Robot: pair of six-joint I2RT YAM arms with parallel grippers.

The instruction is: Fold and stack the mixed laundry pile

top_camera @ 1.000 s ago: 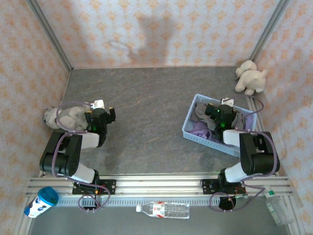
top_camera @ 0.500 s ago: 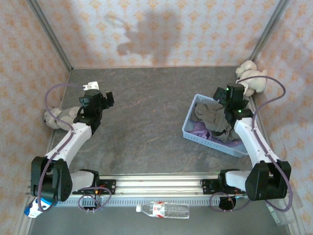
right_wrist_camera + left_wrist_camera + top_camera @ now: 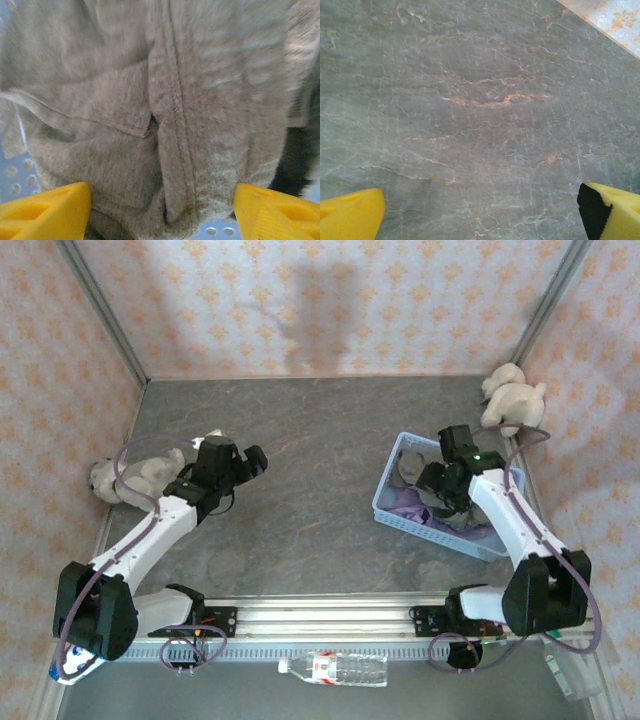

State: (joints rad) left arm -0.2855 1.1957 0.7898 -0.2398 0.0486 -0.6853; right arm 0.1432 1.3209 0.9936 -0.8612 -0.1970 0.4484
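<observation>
Here, the grey-olive garment lay spread across the blue basket from the 11 o'clock corner to the right side. The purple T-shirt was crumpled beside it toward 6 o'clock. Both pieces were inside the basket, unfolded, and nothing was stacked on the table. In the overhead view the basket stood at about 3 o'clock of the table's middle.

The right gripper was down inside the basket, directly over the grey-olive garment. Its jaws were apart, straddling a raised fold, and no clamp on the cloth was visible. In the right wrist view the garment lay dead ahead of the gripper. Its stitched seam ran from 12 to 6 o'clock, crosswise to the line between the yellow fingers. A closing there would probably gather seam and fold together.

The right arm was plainly the nearer. The left gripper was well apart at 9 o'clock of the table's middle, jaws wide and holding nothing. Its wrist view showed bare veined stone ahead of the gripper.

The overhead view gave the basket's place and both arms but hid the jaw gap behind the wrist. The right wrist view supplied that gap and the seam. One plush toy sat at 2 o'clock, another plush toy at 9 o'clock.
</observation>
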